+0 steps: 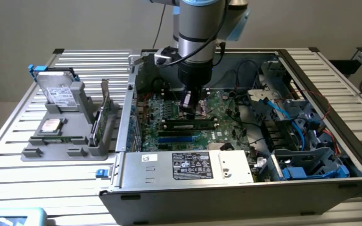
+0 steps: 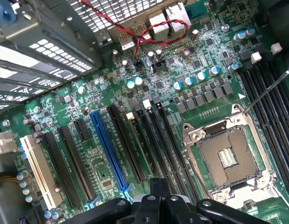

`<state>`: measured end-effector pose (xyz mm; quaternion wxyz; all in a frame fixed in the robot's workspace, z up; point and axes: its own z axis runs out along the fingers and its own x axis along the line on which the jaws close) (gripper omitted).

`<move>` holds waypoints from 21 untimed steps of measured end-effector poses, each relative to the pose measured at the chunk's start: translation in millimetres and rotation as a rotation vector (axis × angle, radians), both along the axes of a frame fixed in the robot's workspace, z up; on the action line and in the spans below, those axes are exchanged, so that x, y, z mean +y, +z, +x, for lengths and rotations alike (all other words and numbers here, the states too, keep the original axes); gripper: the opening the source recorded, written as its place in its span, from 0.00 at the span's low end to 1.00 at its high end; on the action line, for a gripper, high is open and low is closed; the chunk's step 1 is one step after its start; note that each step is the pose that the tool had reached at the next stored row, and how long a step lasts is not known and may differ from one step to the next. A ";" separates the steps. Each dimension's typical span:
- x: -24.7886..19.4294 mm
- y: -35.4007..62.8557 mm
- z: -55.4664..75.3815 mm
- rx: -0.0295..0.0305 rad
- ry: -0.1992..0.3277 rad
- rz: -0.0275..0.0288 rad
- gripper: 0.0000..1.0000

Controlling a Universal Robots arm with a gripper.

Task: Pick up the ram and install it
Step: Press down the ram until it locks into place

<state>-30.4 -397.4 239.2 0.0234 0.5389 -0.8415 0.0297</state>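
Green ram appears seated in the motherboard, long axis running across the exterior view, just beside the hand, fingers pressed together.

Arm reaches down into open computer case, hand closed just above motherboard. Memory stick seated in slot below it. Grey parts holder on slatted surface, exterior view's left.
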 end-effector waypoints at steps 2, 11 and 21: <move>0.0 -0.2 0.0 -0.0002 -0.023 0.0031 0.11; 0.0 -0.8 0.0 -0.0037 -0.139 0.0038 0.11; -0.1 -1.2 0.0 -0.0041 -0.265 0.0032 0.11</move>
